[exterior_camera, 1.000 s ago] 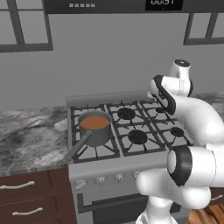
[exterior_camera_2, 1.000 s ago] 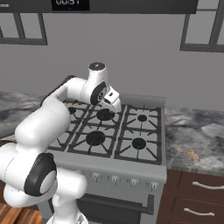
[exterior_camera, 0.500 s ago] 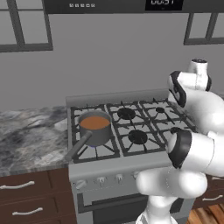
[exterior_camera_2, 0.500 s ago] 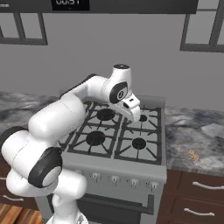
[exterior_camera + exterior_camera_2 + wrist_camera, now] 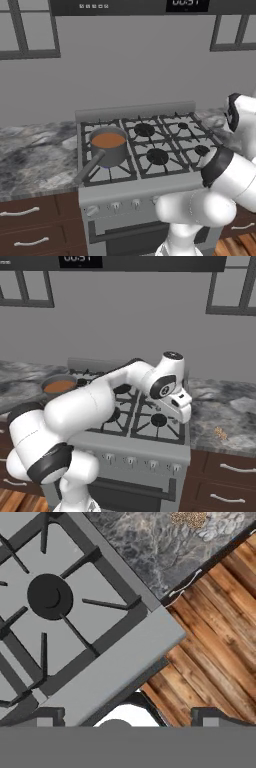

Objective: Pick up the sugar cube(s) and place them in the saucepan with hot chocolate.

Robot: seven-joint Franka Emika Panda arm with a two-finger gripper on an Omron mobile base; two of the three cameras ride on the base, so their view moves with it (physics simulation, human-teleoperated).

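Sugar cubes (image 5: pixel 189 518) showed as a small pale brown cluster on the marbled bench (image 5: pixel 150 552), at the top edge of my hand view; the same speck (image 5: pixel 219 432) lay on the bench (image 5: pixel 225 406) to the right of the stove in my right base view. My end effector (image 5: pixel 130 714) hung with its two dark fingertips (image 5: pixel 50 714) spread wide apart and nothing between them, above the front right corner of the stove (image 5: pixel 115 662), over the grey front rim. Beneath it I saw one black burner (image 5: pixel 49 596) with its grate, and beyond the stove edge a wooden plank floor (image 5: pixel 215 632). In the right base view the end effector (image 5: pixel 181 406) sat above the stove's right side, well apart from the cubes. The saucepan with hot chocolate (image 5: pixel 107 146) stood on the front left burner in my left base view, orange-brown liquid inside, its long dark handle (image 5: pixel 89 167) pointing toward the front left. The same pan (image 5: pixel 59 386) appeared at the far left of the stove (image 5: pixel 135 426) in my right base view, partly hidden behind the white arm (image 5: pixel 100 401).
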